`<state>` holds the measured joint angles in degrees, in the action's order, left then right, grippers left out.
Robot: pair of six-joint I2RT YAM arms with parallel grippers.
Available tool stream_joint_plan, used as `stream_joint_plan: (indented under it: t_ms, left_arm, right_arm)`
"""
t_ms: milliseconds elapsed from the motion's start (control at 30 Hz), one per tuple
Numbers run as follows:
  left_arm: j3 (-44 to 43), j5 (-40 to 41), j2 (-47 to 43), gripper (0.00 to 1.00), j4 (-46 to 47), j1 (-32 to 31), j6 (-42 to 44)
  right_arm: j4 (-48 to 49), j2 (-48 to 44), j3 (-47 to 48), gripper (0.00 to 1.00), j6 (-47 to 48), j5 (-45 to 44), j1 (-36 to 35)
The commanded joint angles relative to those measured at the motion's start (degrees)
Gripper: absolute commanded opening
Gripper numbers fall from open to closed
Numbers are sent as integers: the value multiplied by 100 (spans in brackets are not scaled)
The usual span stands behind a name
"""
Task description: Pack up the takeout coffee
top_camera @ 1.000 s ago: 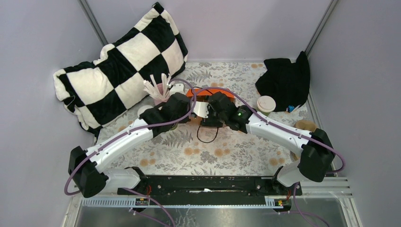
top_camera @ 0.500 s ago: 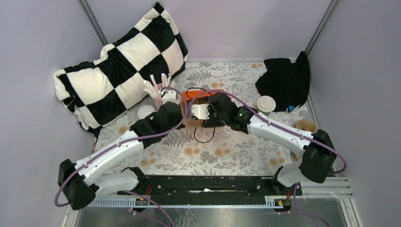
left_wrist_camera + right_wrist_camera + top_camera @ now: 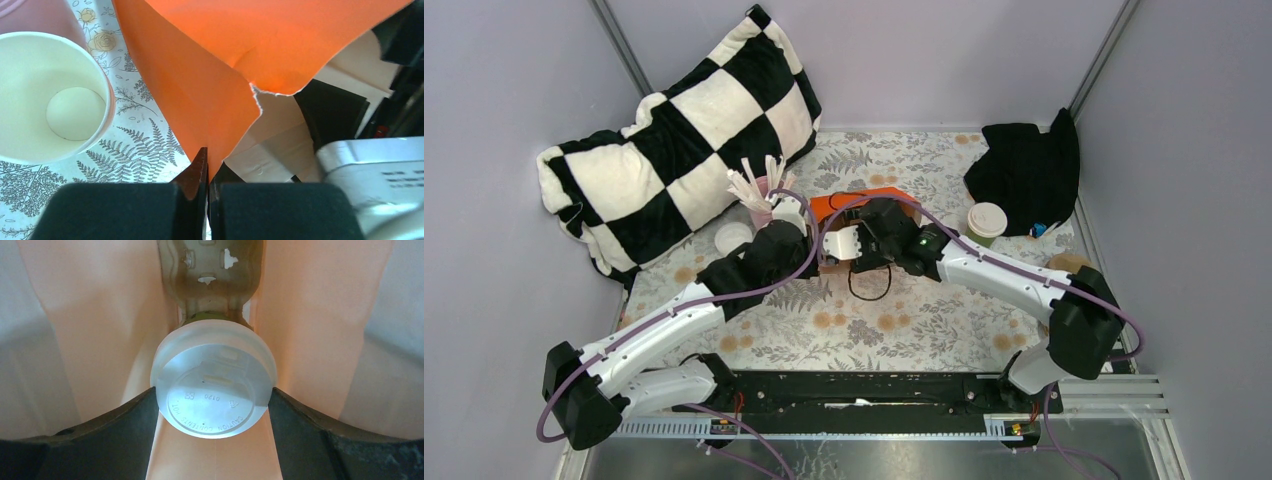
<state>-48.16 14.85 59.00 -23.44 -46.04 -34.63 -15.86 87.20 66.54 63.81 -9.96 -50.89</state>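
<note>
Gripping the small green paper cup with a round white plastic lid (image 3: 214, 390) inside the orange paper bag (image 3: 95, 320). The right gripper (image 3: 214, 402) jaws are standing wide, one on each side of the cup just under the lid rim. They're seemingly touching it on both sides, though the lid is partly hiding the contact line. Cup is sitting centred between the jaws, lid facing the wrist camera, with a brown moulded-pulp carrier (image 3: 215, 270) lying deeper in the bag beyond it.

I'm judging the cup light but crushable: thin paper wall, snap-on lid popping off under a hard squeeze. Best hold is the stiffer band under the rim, with gentle force.

Left gripper (image 3: 206, 162) jaws are pressing together, pinching the bag's thin edge and holding the mouth open. I'm rating that paper as tear-prone.

Second lidded green cup (image 3: 987, 222) is standing on the floral table (image 3: 874, 330), well apart from both grippers.
</note>
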Motion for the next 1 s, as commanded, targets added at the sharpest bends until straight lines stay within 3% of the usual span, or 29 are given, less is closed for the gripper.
stream_joint_plan:
  t_ms: [0,500,967]
  left_arm:
    - [-69,-278,13,0,287,-25,209]
    - [-152,-254,-56,0,-133,-25,299]
    - [-258,-244,-37,0,-200,-27,321]
  right_arm:
    - [639,112,20,49,540,-76,17]
    - [772,-346,-658,47,678,-304,255]
    - [-72,-508,-89,44,419,-472,190]
